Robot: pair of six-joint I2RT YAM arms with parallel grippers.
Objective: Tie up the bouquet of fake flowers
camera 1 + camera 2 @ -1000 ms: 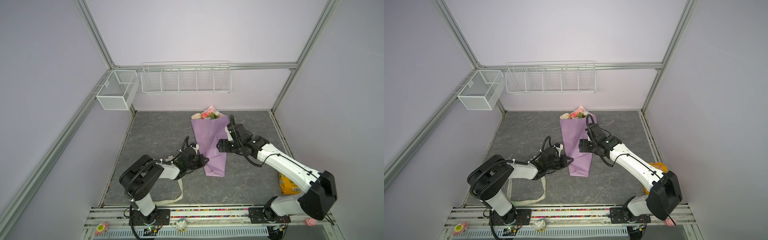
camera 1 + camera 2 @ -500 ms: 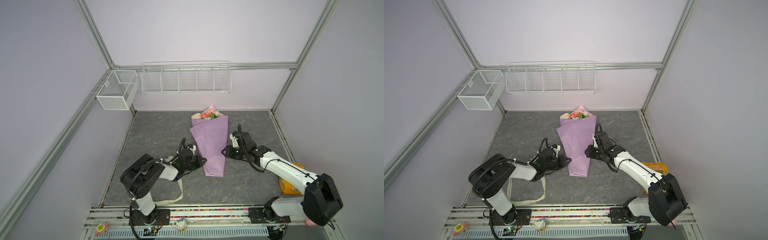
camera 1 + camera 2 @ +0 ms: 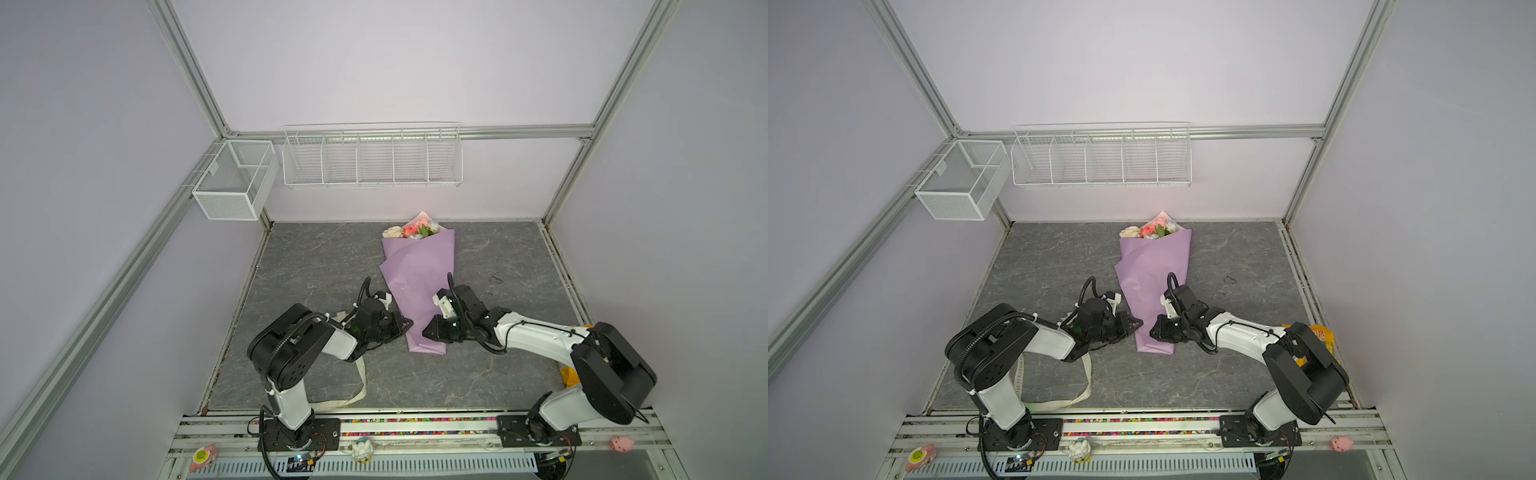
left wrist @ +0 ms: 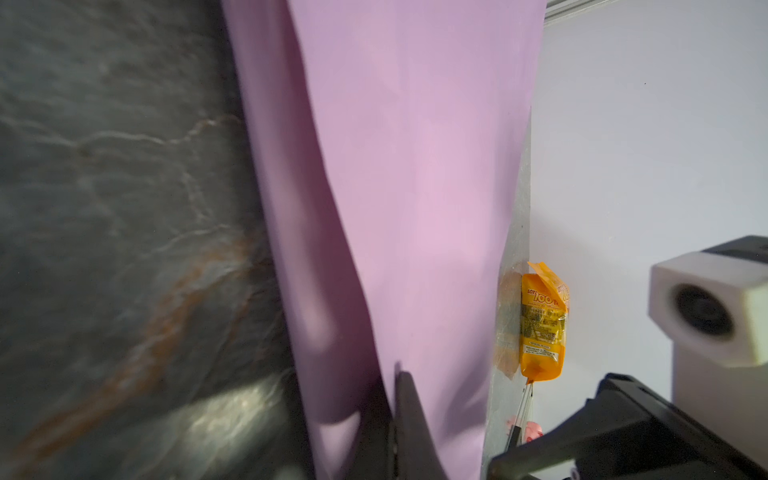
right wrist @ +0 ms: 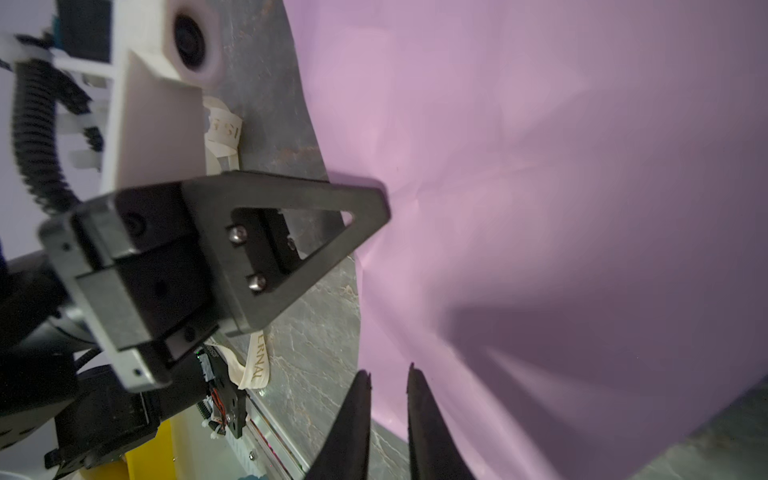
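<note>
The bouquet of fake flowers (image 3: 419,282) (image 3: 1154,274) lies on the grey table in lilac paper, blooms (image 3: 415,230) toward the back wall. My left gripper (image 3: 409,323) (image 3: 1139,322) (image 4: 397,370) is shut, and its tip (image 5: 382,203) touches the left edge of the wrap's narrow end. My right gripper (image 3: 426,332) (image 3: 1152,332) (image 5: 388,370) hovers over the right side of that narrow end. Its jaws stand a narrow gap apart, with only paper and table showing between them. A cream printed ribbon (image 3: 361,374) (image 5: 257,365) runs under the left gripper and loops toward the front edge.
An orange packet (image 3: 569,372) (image 4: 542,324) lies at the table's right edge behind the right arm. A small dark loop (image 3: 494,279) lies right of the bouquet. Two white wire baskets (image 3: 232,183) (image 3: 372,158) hang on the back walls.
The right gripper has drawn back from the middle of the wrap to its narrow end and closed most of the way. The left gripper has barely moved.
</note>
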